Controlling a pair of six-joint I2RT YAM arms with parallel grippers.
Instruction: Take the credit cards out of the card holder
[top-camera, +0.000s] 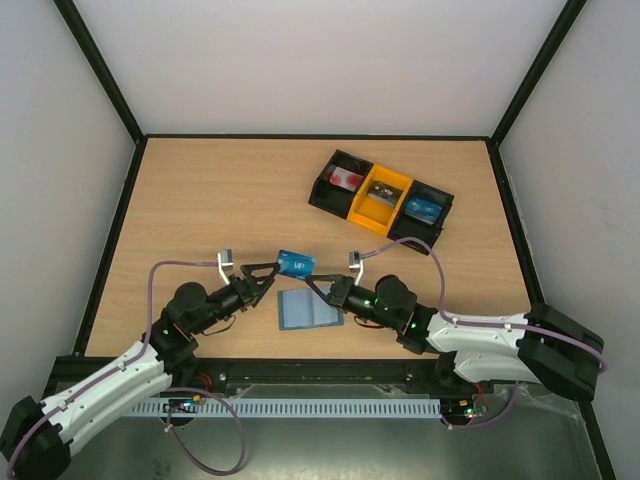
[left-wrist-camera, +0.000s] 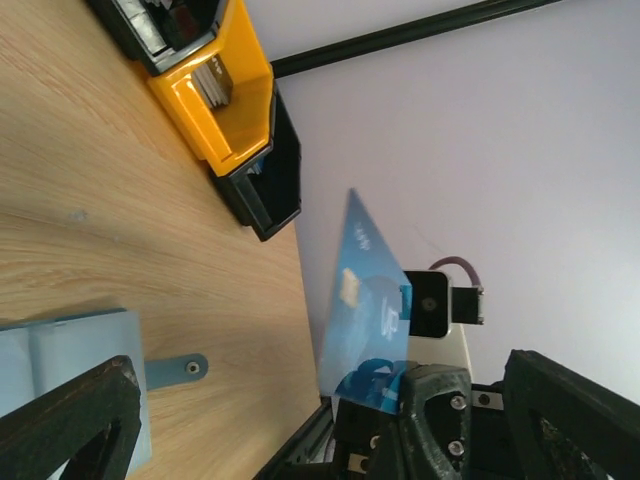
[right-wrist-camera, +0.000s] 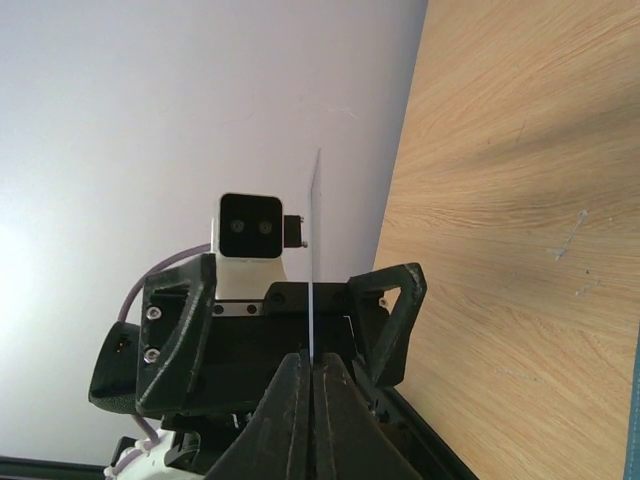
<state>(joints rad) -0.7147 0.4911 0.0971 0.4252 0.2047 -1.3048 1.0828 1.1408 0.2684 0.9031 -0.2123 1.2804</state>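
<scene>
A bright blue credit card is held upright above the table between the two arms. My right gripper is shut on its lower edge; in the right wrist view the card shows edge-on, rising from the closed right gripper. My left gripper stands open just left of the card, not touching it. In the left wrist view the card stands between the spread fingers of the left gripper. The dusty-blue card holder lies open flat on the table below both grippers, its tab pointing right.
A black-and-yellow three-bin tray sits at the back right. A white card with red marks lies in its left bin, a dark card in the yellow bin, and a blue item in the right bin. Black frame rails border the table.
</scene>
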